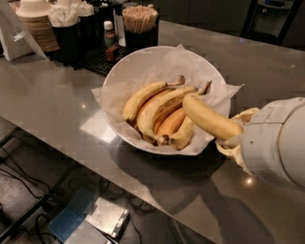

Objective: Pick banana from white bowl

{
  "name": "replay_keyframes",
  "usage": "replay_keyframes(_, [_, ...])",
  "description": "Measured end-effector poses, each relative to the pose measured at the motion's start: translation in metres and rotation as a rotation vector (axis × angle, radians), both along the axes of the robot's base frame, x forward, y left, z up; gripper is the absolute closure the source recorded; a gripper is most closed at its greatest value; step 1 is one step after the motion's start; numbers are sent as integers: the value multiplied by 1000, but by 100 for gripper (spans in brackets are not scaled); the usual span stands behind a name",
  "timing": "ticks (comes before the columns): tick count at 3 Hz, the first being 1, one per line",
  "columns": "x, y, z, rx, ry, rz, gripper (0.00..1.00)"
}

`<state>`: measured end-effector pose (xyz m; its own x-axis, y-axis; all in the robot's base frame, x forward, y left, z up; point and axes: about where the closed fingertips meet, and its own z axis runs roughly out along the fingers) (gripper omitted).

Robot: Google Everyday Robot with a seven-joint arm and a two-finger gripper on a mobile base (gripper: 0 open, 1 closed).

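Note:
The white bowl (143, 57), lined with crinkled white paper, stands on the grey counter. My gripper (232, 137) is at the bowl's right rim, shut on the lower end of the bright-yellow banana (207, 116). The banana is raised over the right side of the bowl, with its free tip pointing left and up. Several other bananas lie in the bowl: two pale yellow ones (143, 97), an orange-tinted one (171, 123) and a short one (183, 137). The white arm housing (276, 143) hides the rest of the gripper.
Behind the bowl stand a holder of wooden stirrers (139, 12), a small bottle (110, 40), dark containers and a stack of cups (35, 24). The counter's front edge (95, 157) runs diagonally, and the floor with cables lies below it.

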<state>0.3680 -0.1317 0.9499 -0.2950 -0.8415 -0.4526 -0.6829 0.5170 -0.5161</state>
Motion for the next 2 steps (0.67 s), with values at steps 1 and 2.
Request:
replay_keyframes(1, [-3, -5, 8, 39, -40, 23, 100])
replay_keyframes(2, [-21, -15, 17, 89, -139, 77, 100])
